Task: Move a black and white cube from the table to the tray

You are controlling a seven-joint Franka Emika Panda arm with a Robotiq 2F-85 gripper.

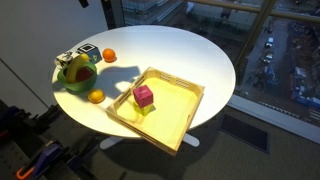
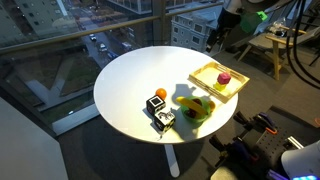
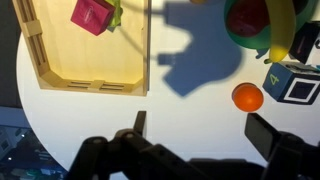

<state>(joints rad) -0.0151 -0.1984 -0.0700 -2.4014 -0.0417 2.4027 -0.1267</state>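
Two black and white cubes stand on the round white table [image 1: 190,50] beside the green bowl, in both exterior views [image 1: 70,57] [image 2: 165,120]. One shows at the right edge of the wrist view [image 3: 298,88]. The light-wood tray [image 1: 185,115] [image 2: 207,70] [image 3: 60,70] holds a magenta cube [image 1: 143,96] [image 3: 92,15]. My gripper [image 3: 205,130] is open and empty, high above bare tabletop between the tray and the cubes. It shows above the table's far side in an exterior view [image 2: 218,35].
A green fruit bowl [image 1: 77,75] [image 2: 195,108] [image 3: 255,25] sits next to the cubes. One orange [image 1: 96,96] [image 3: 247,97] lies in front of it, another [image 1: 109,55] behind. Windows and a drop surround the table.
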